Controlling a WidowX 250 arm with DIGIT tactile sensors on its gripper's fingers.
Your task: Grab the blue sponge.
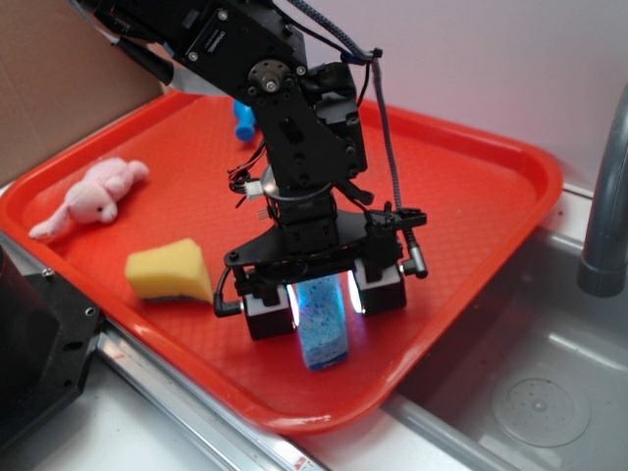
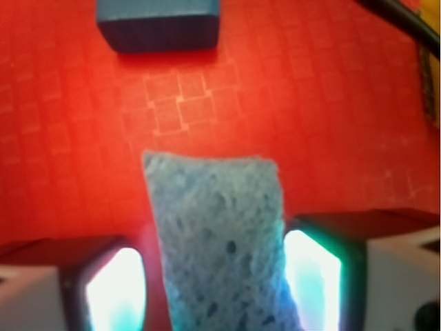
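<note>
Both fingers point(image 2: 313, 283) flank the blue sponge point(image 2: 217, 234), right one touching.

Bright orange-red tray point(image 1: 471, 186), and up close in the wrist view its surface carries a fine grid of little squares, paler lines on red. The blue sponge point(image 2: 217, 241) is light blue, speckled with darker pores all over. The gripper point(image 1: 324, 302) is black with white blocks, and its inner pads point(image 2: 311, 279) glow white with a teal-green edge. There's a yellow sponge point(image 1: 169, 269) with a darker brownish underside. Pale pink plush toy point(image 1: 90, 197) at the tray's left side. A bright blue toy point(image 1: 243, 122) peeks out behind the black arm. Dark solid-blue block point(image 2: 158, 24), smooth, no speckle. Grey metal sink point(image 1: 535, 383) alongside.
</note>
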